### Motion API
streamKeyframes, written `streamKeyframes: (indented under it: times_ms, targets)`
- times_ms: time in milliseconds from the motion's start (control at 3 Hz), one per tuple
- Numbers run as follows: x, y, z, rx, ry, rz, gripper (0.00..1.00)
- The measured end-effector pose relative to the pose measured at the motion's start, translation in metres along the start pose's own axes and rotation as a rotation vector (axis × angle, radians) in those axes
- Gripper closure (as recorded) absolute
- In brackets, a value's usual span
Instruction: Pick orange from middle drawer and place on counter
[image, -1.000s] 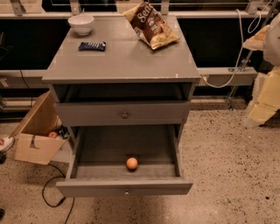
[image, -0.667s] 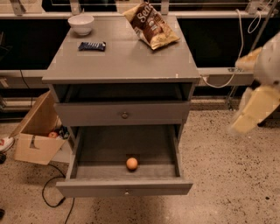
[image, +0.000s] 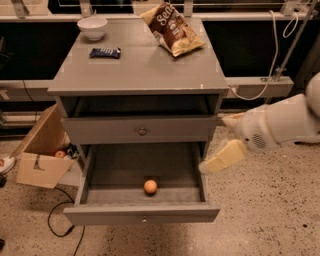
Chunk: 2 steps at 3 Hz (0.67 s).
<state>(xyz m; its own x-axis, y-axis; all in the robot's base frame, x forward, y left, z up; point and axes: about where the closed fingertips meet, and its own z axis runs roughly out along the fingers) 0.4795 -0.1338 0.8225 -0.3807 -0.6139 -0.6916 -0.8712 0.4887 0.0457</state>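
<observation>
Orange (image: 150, 187): small, smooth, round. It lies loose on the floor of the middle drawer (image: 142, 214), near the front and about centre.

Middle drawer: pulled open, wide, shallow, matte grey, with a flat front and a round metal knob.

Gripper (image: 222, 157): cream, blocky, at 2 o'clock from the orange. It sits at the drawer's right wall, apart from the fruit. It is open.

Progress, as judged: the drawer is open and the orange is not yet grasped. Reach, lift and placement all remain.

Counter (image: 145, 75): at 12 o'clock, a flat, slightly glossy grey top. It bears a white bowl (image: 92, 26), a dark wrapped bar (image: 105, 52) and a crinkled chip bag (image: 172, 29).
</observation>
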Motion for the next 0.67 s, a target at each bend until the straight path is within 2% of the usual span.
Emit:
streamKeyframes:
  times_ms: [333, 667]
  targets:
    - [-0.0143, 0.0016, 0.0488, -0.015, -0.103, 0.046, 0.0]
    - [-0.0143, 0.0016, 0.0488, -0.014, -0.103, 0.046, 0.0]
